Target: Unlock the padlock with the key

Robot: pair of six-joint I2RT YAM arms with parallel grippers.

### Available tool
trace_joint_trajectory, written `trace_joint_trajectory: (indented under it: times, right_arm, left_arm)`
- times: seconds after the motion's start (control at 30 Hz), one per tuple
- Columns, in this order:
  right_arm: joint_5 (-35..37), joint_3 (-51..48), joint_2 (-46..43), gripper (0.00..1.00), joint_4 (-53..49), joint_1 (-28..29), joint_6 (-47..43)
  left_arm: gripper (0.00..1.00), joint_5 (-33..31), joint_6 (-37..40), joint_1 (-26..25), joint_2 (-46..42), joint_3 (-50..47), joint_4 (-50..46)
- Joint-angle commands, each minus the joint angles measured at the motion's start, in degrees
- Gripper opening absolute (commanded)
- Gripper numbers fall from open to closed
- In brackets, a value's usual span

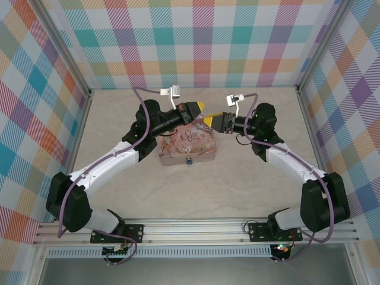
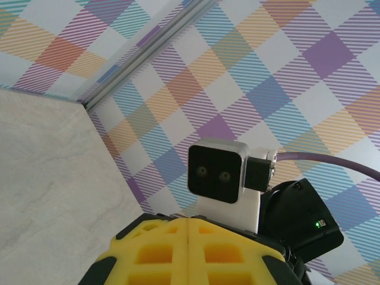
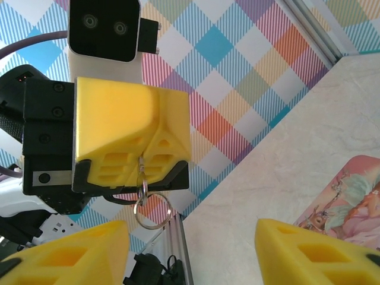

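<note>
Two arms faced each other over the pink tin [image 1: 191, 142]; its lid carried curly script. Your right gripper [image 3: 191, 228] stood released, fingers wide apart. Your left gripper [image 3: 142, 142] was clenched on the key ring [image 3: 135, 209], its loop hanging straight down from the seam. The key itself, you couldn't tell. The blue padlock [image 1: 189, 160] sat at the tin's near wall, its axis too tiny to judge.

High rear overhead onto the table [image 1: 119, 196]; both wrist views close, mutually face-on.
</note>
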Motion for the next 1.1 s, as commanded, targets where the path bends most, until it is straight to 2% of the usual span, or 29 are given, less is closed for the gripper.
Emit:
trace_joint_trajectory:
  times: [0.0, 0.17, 0.37, 0.73, 1.07]
  right_arm:
    - [-0.7, 1.7, 0.0, 0.56, 3.4, 0.8, -0.4]
    - [-0.3, 2.1, 0.4, 0.46, 4.3, 1.4, -0.2]
    - [-0.1, 2.8, 0.4, 0.44, 4.8, 1.6, 0.0]
    - [0.8, 3.4, 1.5, 0.25, 6.4, 1.9, 2.3]
    - [0.7, 3.3, 2.4, 0.18, 6.4, 2.6, 3.0]
  left_arm:
    - [0.00, 1.2, 0.8, -0.9, 0.1, 0.5, 2.5]
    - [0.00, 1.7, 0.7, -0.9, 0.2, 0.4, 2.7]
    - [0.00, 1.7, 0.3, -0.9, 0.7, 0.4, 2.9]
    - [0.00, 1.5, -0.6, -1.0, 1.0, -0.6, 4.1]
    - [0.00, 1.1, -0.8, -1.0, 1.2, -0.7, 4.3]
